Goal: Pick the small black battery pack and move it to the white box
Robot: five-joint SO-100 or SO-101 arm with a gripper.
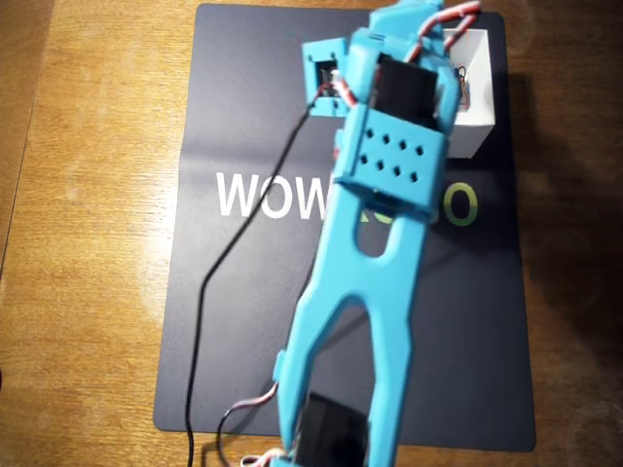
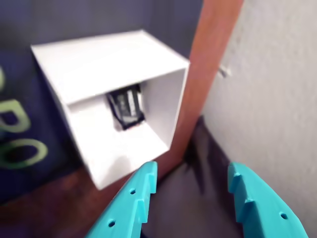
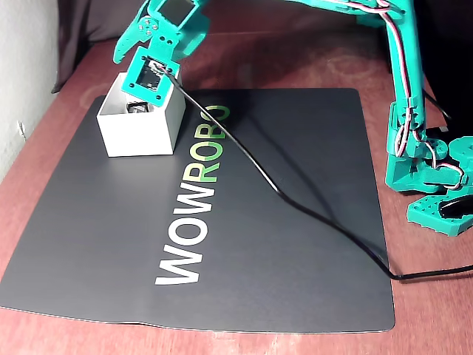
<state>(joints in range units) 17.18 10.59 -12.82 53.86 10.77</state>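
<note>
The small black battery pack (image 2: 126, 105) lies inside the white box (image 2: 114, 64), leaning against its back wall. In the fixed view the box (image 3: 140, 132) stands at the far left corner of the black mat, with a dark bit of the pack (image 3: 136, 108) showing inside. My turquoise gripper (image 2: 190, 173) is open and empty. It hovers above and just past the box, towards the wall. In the fixed view the gripper (image 3: 142, 37) hangs over the box. In the overhead view the arm covers most of the box (image 1: 477, 122).
A black mat (image 3: 281, 222) with "WOWROBO" lettering lies on the wooden table. A black cable (image 3: 295, 203) runs across it from the wrist camera. The arm's base (image 3: 432, 170) stands at the right. A white wall (image 2: 277, 89) and dark cloth are close behind the box.
</note>
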